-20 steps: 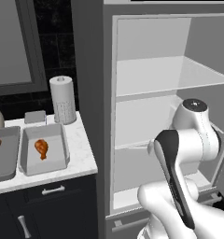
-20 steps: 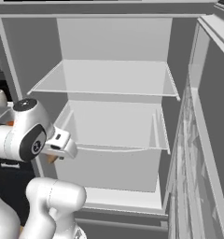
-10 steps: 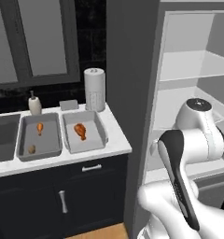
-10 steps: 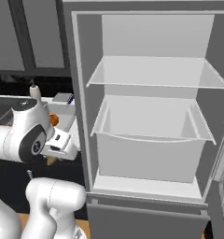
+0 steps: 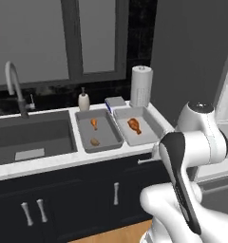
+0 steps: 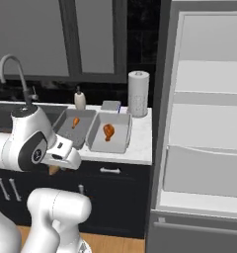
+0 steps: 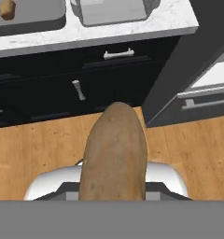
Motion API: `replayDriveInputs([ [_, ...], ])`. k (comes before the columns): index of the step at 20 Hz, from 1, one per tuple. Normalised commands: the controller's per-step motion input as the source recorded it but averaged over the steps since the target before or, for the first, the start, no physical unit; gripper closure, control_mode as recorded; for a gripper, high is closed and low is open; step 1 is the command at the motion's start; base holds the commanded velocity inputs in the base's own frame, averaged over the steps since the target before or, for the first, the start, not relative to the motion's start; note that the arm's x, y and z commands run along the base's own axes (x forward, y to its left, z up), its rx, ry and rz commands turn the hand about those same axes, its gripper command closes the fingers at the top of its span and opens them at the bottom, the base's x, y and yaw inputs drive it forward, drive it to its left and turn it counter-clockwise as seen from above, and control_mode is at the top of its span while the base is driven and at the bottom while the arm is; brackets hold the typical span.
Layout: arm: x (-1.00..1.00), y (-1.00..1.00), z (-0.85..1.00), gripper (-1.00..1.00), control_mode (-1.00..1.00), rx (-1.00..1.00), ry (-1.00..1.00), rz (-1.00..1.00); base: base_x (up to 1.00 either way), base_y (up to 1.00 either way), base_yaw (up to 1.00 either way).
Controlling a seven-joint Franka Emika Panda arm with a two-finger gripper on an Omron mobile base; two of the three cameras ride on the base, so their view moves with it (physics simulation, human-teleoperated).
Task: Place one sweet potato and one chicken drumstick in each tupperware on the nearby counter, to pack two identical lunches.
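White marble tabletop (image 5: pixel 54 161) over dark cabinets carries two grey tupperwares side by side, right of a sink (image 5: pixel 28 137). Left tupperware (image 5: pixel 98 129) holds a drumstick (image 5: pixel 94 124) and a sweet potato (image 5: pixel 95 141); right tupperware (image 5: pixel 138 124) holds one drumstick (image 5: pixel 134 126). Behind them stand a soap bottle (image 5: pixel 84 101) and a paper towel roll (image 5: pixel 141 86). Low before the cabinets, the hand (image 7: pixel 113 193) is clamped on a second sweet potato (image 7: pixel 114 156). An open fridge (image 6: pixel 204 123) stands right.
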Motion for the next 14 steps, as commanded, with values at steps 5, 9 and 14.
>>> replayDriveInputs([
  [5,0.00,0.00,0.00,1.00,1.00,0.00,0.00,0.00,0.21,0.81,-0.04],
  [9,0.00,0.00,0.00,1.00,1.00,0.00,0.00,0.00,0.00,0.19,0.00],
  [14,0.00,0.00,0.00,1.00,1.00,0.00,0.00,0.00,0.54,0.01,0.05],
])
